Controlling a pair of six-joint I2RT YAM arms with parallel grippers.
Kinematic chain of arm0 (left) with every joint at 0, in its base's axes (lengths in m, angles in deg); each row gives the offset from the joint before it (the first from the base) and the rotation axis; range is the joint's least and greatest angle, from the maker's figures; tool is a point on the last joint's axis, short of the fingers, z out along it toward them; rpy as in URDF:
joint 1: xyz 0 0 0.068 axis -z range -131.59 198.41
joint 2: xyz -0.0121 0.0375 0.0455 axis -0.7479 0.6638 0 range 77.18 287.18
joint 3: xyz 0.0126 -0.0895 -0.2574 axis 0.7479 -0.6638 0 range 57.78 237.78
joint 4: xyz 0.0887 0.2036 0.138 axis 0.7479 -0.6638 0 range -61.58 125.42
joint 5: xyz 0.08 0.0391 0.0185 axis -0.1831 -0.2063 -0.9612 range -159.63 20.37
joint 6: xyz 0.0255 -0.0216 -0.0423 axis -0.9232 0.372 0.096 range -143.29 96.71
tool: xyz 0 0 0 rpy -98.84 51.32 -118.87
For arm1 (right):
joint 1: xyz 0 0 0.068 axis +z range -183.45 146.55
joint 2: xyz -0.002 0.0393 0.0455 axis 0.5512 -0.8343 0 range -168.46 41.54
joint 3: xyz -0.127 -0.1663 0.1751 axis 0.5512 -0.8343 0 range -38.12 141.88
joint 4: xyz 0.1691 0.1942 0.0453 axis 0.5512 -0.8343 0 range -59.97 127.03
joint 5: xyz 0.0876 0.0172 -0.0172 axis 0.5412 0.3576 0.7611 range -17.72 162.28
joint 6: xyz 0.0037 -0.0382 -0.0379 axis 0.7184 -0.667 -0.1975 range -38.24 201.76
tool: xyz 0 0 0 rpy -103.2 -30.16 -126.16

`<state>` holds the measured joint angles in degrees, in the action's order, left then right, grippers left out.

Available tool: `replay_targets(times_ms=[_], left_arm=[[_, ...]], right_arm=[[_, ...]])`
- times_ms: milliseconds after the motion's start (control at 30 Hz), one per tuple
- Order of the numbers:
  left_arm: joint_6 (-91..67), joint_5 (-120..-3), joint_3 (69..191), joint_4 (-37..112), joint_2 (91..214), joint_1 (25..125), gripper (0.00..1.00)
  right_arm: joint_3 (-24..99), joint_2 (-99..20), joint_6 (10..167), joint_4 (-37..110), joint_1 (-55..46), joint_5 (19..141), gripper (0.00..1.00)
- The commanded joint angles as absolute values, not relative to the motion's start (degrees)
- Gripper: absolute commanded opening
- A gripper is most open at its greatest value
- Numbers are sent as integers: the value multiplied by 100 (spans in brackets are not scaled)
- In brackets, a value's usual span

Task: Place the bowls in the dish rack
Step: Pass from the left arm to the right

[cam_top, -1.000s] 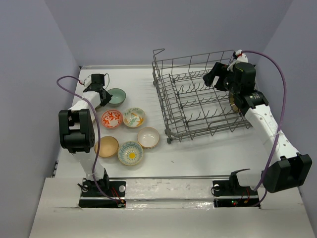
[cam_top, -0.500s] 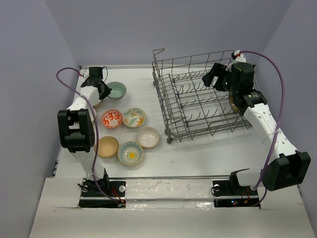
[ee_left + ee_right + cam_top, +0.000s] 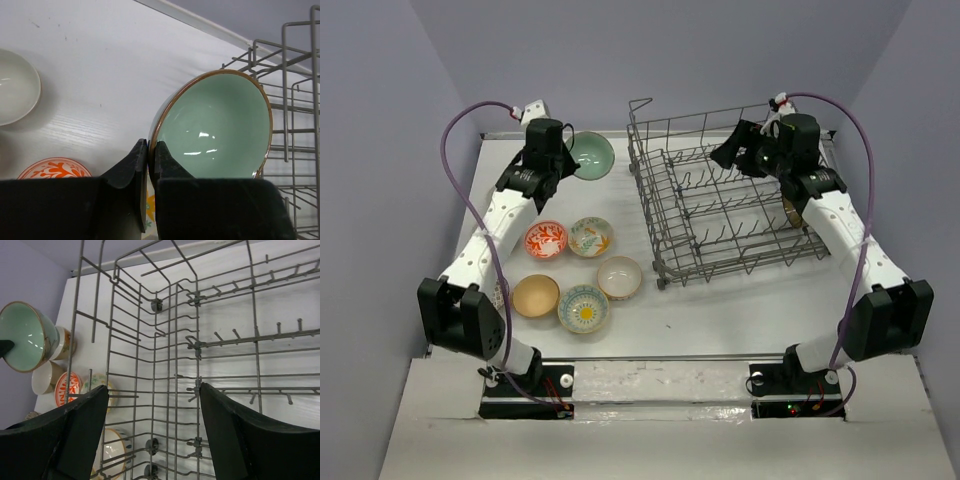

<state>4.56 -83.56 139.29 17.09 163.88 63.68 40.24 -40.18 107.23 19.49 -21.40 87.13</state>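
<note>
The left fingers (image 3: 131, 172) pinch the rim of the teal bowl (image 3: 215, 125), held tilted just left of the dish rack (image 3: 720, 215), so pass it to the right fingers (image 3: 75, 430), spread open above the rack.

L claw (image 3: 150, 151) tight on teal bowl (image 3: 215, 130) rim, nr rack (image 3: 296, 95)

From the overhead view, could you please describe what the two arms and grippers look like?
Both the left arm and right arm have white links with chunky black joints and black bases. A purple cable loops along each. The left gripper and right gripper have matte black, wedge-shaped fingers.
</note>
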Motion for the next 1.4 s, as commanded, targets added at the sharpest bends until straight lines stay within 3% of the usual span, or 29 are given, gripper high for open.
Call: replay_targets(times_ms=[0, 633, 1167, 1367], left_arm=[[211, -8817, 14215, 1934, 15787, 6423, 0], [-352, -8949, 14566, 1687, 15207, 7302, 0], [-466, -9002, 15050, 1731, 15523, 7733, 0], [-466, -8967, 15129, 1731, 15663, 7803, 0]], right_arm=[[4651, -4187, 10971, 2209, -1826, 9223, 79], [7876, -6349, 10663, 1049, -50, 8520, 63], [7956, -6683, 10479, 829, 250, 8195, 60], [7956, -6736, 10391, 829, 354, 7984, 54]])
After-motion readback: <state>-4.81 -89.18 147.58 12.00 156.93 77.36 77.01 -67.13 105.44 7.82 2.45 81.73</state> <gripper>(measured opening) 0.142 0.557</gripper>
